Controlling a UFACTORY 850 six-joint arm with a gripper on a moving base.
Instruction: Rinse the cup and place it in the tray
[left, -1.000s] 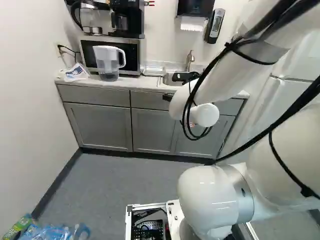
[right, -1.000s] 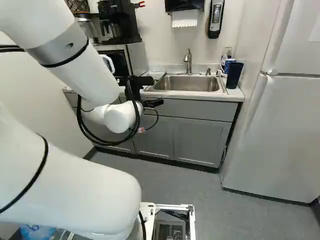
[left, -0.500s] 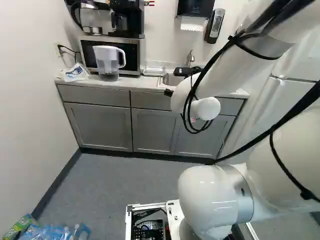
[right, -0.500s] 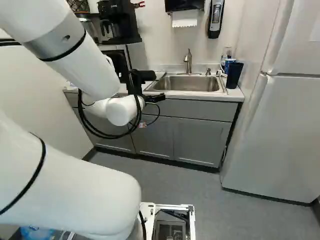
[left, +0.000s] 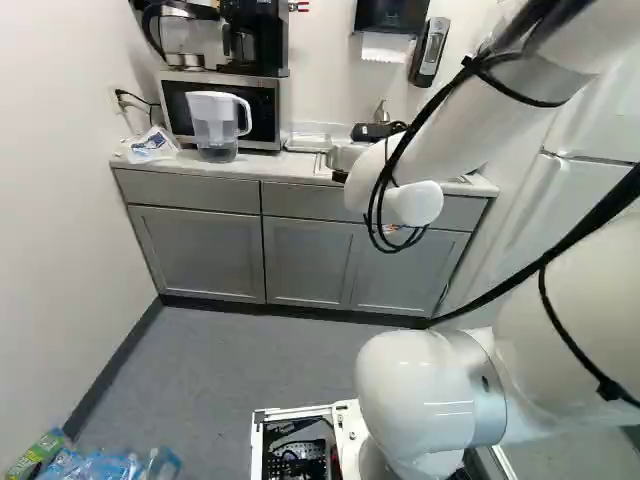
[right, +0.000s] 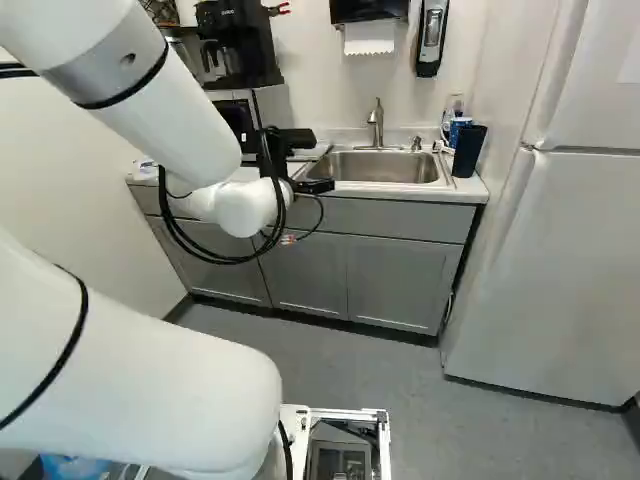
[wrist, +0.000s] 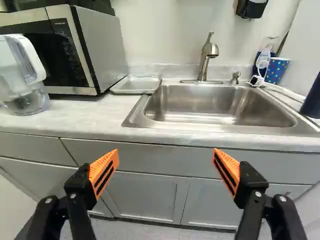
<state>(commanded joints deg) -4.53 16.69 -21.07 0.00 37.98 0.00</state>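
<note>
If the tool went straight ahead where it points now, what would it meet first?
Probably the counter's front edge, before the sink, or the cabinet front just below; the depth is unclear.

cup (wrist: 276, 70): blue, dotted | tumbler (right: 469, 151): navy | pads (wrist: 103, 164): orange, black-striped | cabinets (wrist: 145, 196): grey | fridge (right: 550, 270): white

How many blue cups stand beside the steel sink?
2: a blue dotted cup by the far corner of the sink, and a tall dark-blue tumbler nearer. Another may be partly hidden behind the dotted cup.
</note>
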